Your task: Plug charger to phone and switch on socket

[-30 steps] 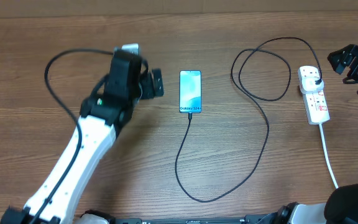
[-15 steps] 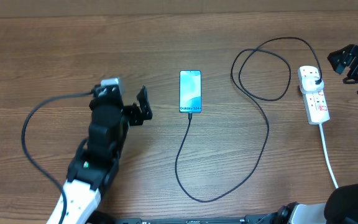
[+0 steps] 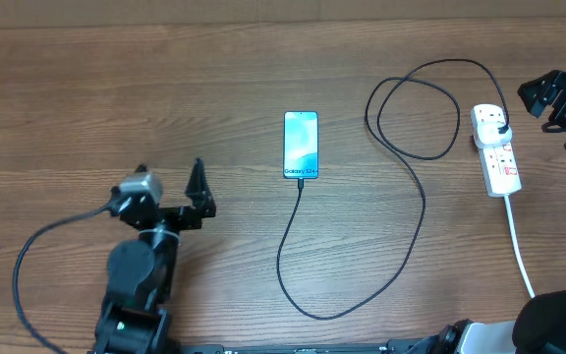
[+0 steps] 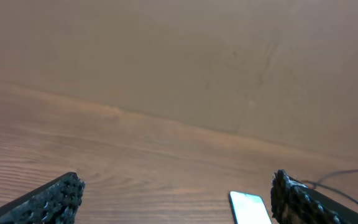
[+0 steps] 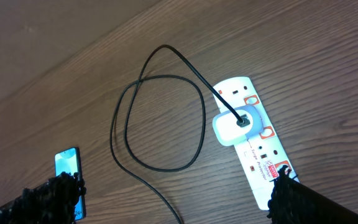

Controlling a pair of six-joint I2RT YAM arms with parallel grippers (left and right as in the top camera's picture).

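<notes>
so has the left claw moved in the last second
Yes. In the overhead view the left claw has pulled back from the phone, down and to the picture's left; the phone itself has not shifted.

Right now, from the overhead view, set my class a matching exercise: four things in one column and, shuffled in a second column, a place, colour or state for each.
Column one:
1. phone
2. charger
3. socket
4. left gripper

Column two:
A. white, at the far right
B. open, holding nothing
C. black and thin, lying in loops
D. screen lit blue, in the middle

Pairs: 1-D, 2-C, 3-A, 4-B
</notes>
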